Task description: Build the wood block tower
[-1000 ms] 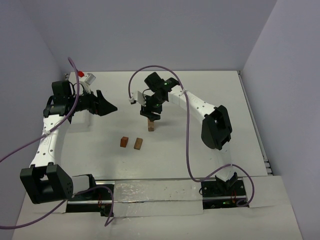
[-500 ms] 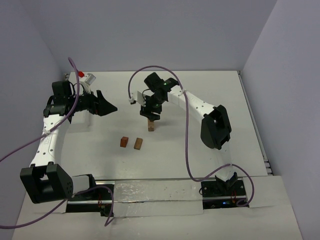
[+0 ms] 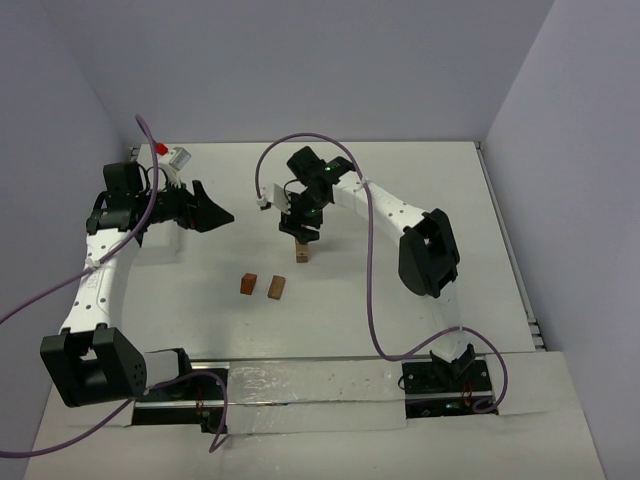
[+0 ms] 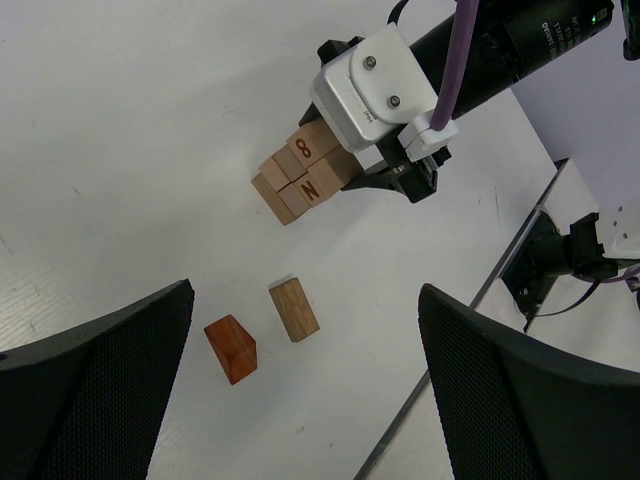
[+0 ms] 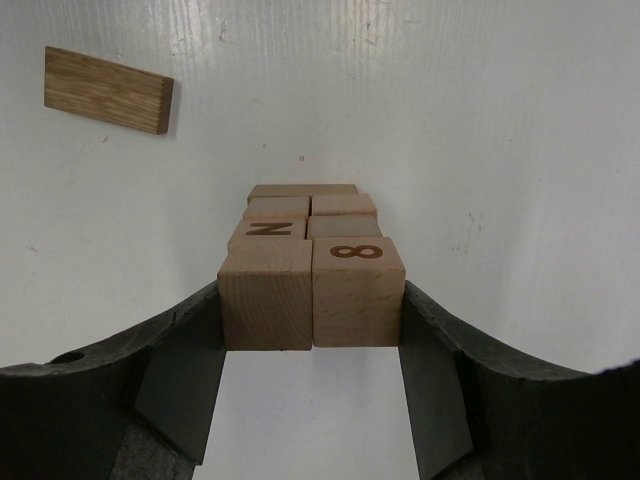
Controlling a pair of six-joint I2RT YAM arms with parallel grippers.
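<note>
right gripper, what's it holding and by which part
The right gripper pinches the top two blocks of the tower, side by side, by their outer side faces.

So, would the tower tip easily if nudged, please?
Probably tippy: the tower is slim, several layers high on a narrow footprint. Its blocks look loosely stacked, so a sideways push may shear layers apart. The right gripper's jaws bracket the top pair, likely steadying it.

The top camera hangs high behind the near edge of the counter [image 3: 480, 260], looking down over all of it. The left wrist camera views the tower [image 4: 303, 177] slantwise from well apart. The right wrist camera stares straight down it, very near. All three share it.
</note>
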